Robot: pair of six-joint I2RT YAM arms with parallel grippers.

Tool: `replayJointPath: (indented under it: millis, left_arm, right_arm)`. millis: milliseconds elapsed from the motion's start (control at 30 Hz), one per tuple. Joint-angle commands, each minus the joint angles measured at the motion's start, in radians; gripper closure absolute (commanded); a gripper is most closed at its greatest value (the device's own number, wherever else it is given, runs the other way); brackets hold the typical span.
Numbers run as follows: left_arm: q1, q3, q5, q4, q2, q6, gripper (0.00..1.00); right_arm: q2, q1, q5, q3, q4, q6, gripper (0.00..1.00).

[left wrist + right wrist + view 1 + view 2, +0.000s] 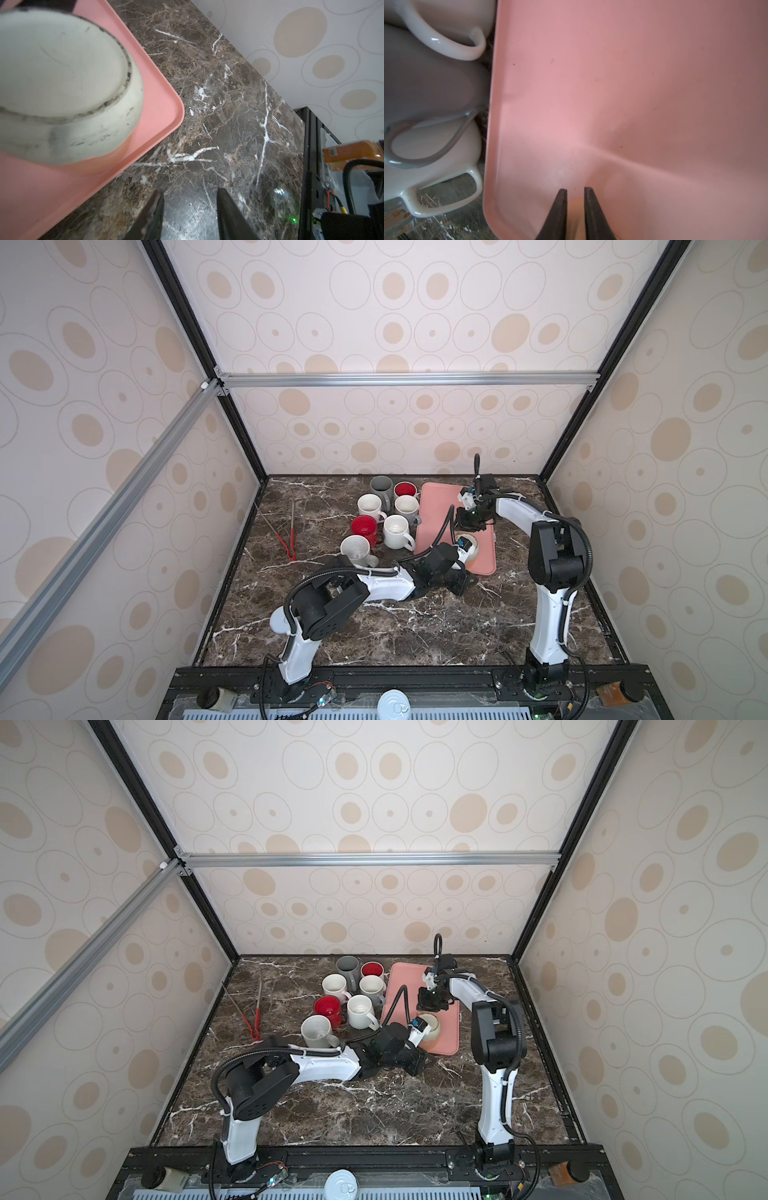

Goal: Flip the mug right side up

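Brown veined tabletop (374,635) fills the booth under spotted wallpaper. At its left lie red-handled tongs (291,526), then a huddle of other mugs (386,518) standing mouth up, then a pink tray (432,506). The left gripper (190,190) hovers over bare table just off the tray's near corner, its jaws moderately apart and empty. Just beside it, on that corner of the tray, sits the beige mug (476,549). It appears to stand mouth down, with its ringed base (62,62) facing up and its long axis roughly vertical; the handle is hidden. The right gripper (576,189) hangs over the tray just behind the mug, its jaws narrow with the mug's tan side showing between the tips, holding nothing. A good flip likely needs the jaws spread wider than the wall. It also needs a firm side grip, a lift clear of the tray rim, and then a half turn about a level axis, away from the neighbouring mugs.
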Motion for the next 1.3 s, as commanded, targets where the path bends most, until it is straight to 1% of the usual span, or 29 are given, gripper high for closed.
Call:
replayJointPath:
  millis: [0, 133, 267, 400, 533, 600, 733, 867, 1000, 1067, 1267]
  left_arm:
    - [0.027, 0.037, -0.017, 0.055, 0.015, -0.074, 0.56]
    - [0.075, 0.026, -0.016, 0.066, 0.016, -0.094, 0.55]
    - [0.126, 0.023, -0.022, 0.069, 0.013, -0.11, 0.54]
    - [0.171, 0.028, -0.013, 0.071, 0.023, -0.129, 0.53]
    - [0.197, 0.046, -0.011, 0.059, 0.021, -0.126, 0.53]
    - [0.199, 0.051, -0.02, 0.043, 0.008, -0.101, 0.54]
    - [0.177, 0.034, -0.034, 0.014, -0.041, -0.051, 0.56]
    - [0.12, -0.025, -0.112, -0.018, -0.121, 0.008, 0.56]
    - [0.086, -0.121, -0.189, -0.015, -0.212, 0.008, 0.57]
    - [0.073, -0.164, -0.209, -0.012, -0.247, 0.01, 0.57]
    - [-0.01, -0.241, -0.217, -0.026, -0.287, 0.001, 0.58]
  right_arm:
    - [-0.064, -0.051, 0.052, -0.057, -0.089, -0.01, 0.81]
    - [-0.102, -0.092, 0.041, -0.127, -0.085, 0.003, 0.81]
    - [-0.126, -0.097, 0.033, -0.182, -0.079, 0.002, 0.82]
    - [-0.149, -0.095, -0.003, -0.261, -0.039, 0.042, 0.82]
    - [-0.194, -0.094, -0.023, -0.351, 0.017, 0.081, 0.82]
    - [-0.208, -0.095, 0.0, -0.372, 0.025, 0.085, 0.82]
    - [-0.207, -0.094, 0.046, -0.357, 0.002, 0.074, 0.82]
    - [-0.215, -0.094, 0.046, -0.353, -0.001, 0.072, 0.82]
    - [-0.227, -0.094, 0.037, -0.357, -0.009, 0.058, 0.83]
    - [-0.238, -0.095, 0.025, -0.366, -0.01, 0.052, 0.83]
    - [-0.283, -0.094, -0.032, -0.458, 0.039, 0.068, 0.83]
